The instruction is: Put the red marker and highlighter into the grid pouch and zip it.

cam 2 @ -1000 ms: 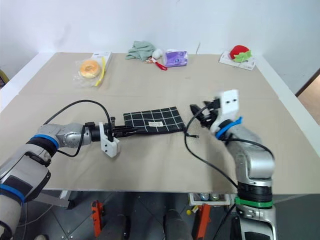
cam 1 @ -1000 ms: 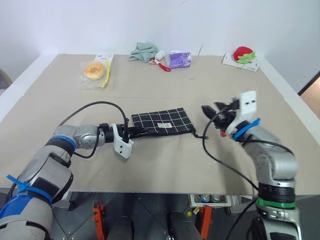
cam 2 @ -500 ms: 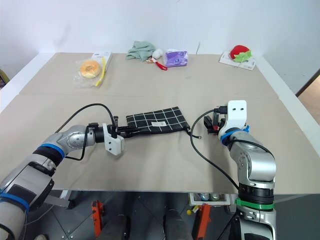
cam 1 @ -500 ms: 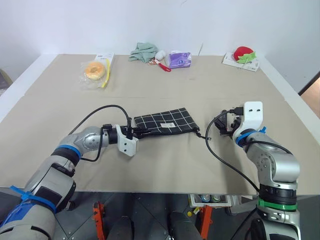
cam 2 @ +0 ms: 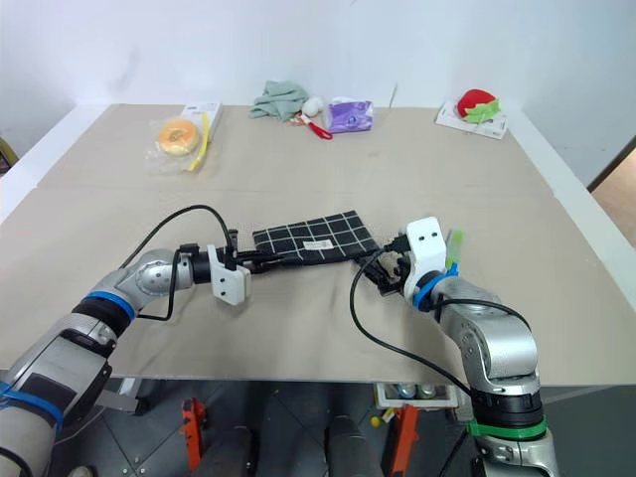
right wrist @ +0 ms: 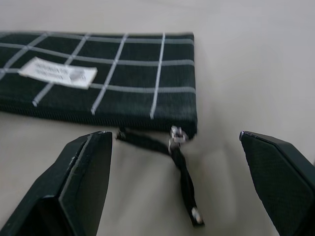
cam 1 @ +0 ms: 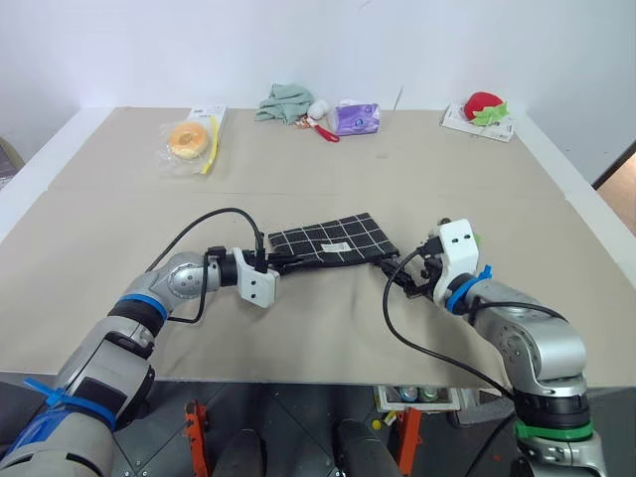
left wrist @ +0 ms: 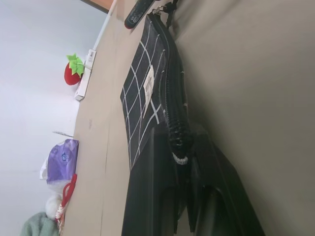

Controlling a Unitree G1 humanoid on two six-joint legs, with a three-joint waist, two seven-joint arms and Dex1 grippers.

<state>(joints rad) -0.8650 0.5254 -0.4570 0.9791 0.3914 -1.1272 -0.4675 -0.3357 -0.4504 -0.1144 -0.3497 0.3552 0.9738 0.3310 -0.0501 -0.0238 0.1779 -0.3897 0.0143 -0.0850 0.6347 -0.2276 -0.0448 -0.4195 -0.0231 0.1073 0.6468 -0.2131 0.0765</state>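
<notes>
— Where is the grid pouch [cam 1: 331, 241] against your grippers?

— It lies flat mid-table between them. My left gripper [cam 1: 281, 264] sits at its left end; my right gripper [cam 1: 405, 278] is just right of its right end, where the zipper's cord pull [right wrist: 183, 174] trails toward me onto the table.

— How are the fingers set?

— The left ones are pressed together on the pouch's near-left edge by the zipper. The right ones are spread wide, holding nothing, with the cord pull lying in the gap between them, untouched.

— What else is around?

— A green highlighter [cam 2: 453, 244] pokes out just beyond my right wrist. Along the far edge: a bagged donut [cam 1: 188, 139], a green cloth [cam 1: 283, 102], a purple packet [cam 1: 357, 118], a strawberry toy [cam 1: 484, 106]. Nothing lies between the open fingers and the pull.
</notes>
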